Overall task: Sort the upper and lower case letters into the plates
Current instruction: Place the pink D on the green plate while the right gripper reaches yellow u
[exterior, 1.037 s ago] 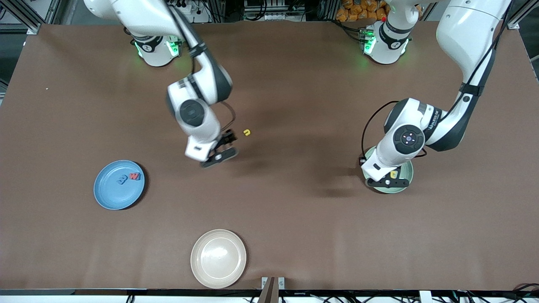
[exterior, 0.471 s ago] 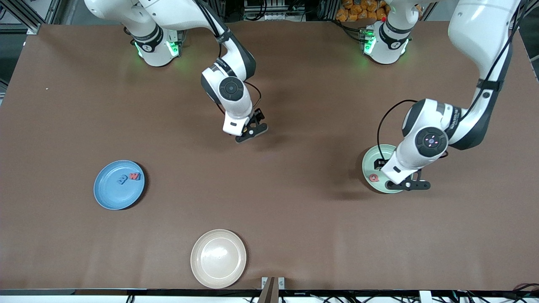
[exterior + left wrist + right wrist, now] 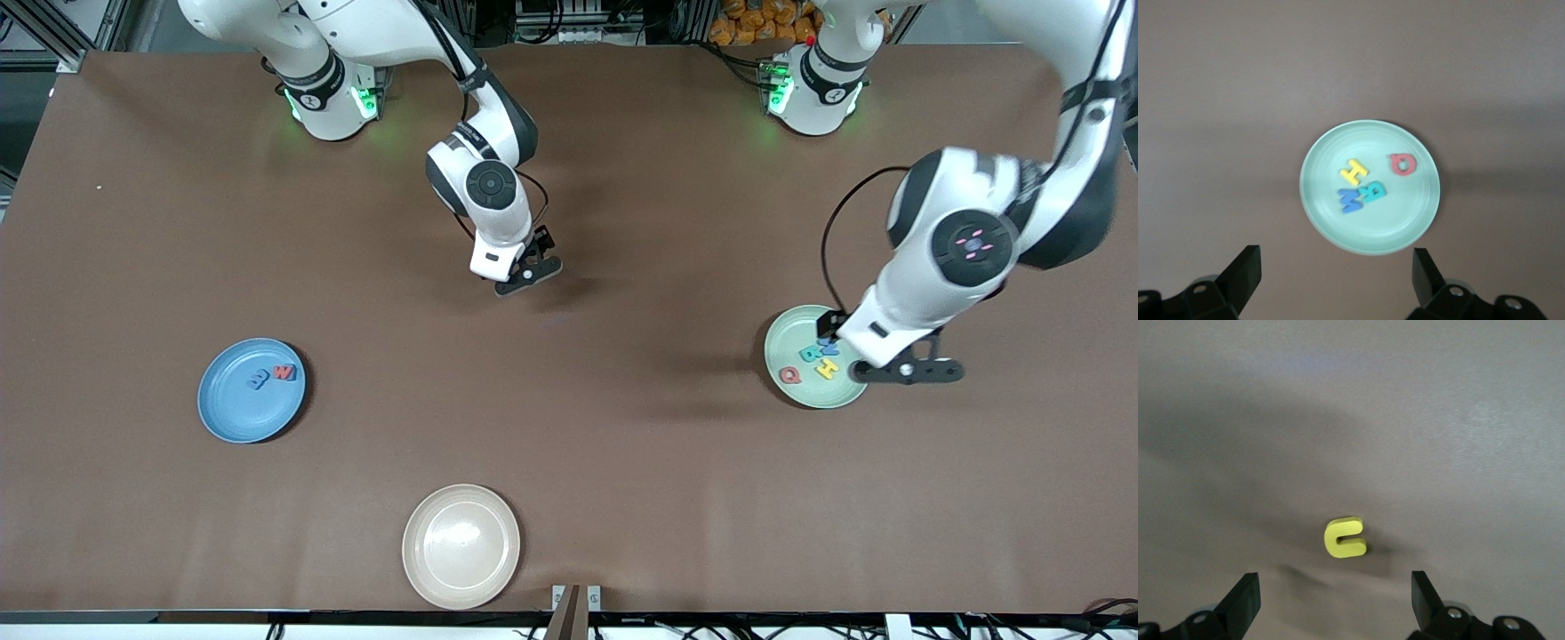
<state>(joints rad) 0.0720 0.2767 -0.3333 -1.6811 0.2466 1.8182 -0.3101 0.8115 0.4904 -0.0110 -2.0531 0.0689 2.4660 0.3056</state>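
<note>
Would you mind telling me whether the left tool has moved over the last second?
Yes. The left tool has risen higher above the mint green plate and shifted a little toward the left arm's end of the table, uncovering the letters.

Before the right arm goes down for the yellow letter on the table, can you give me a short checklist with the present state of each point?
1. Right end effector open: ok.
2. Yellow letter lying on bare table, between the open fingers in the right wrist view: ok.
3. Right end effector empty: ok.
4. Left end effector open and empty over the rim of the mint plate: ok.
5. Blue plate has free room for another letter: ok.
6. Yellow letter's case readable: cannot tell.
</note>
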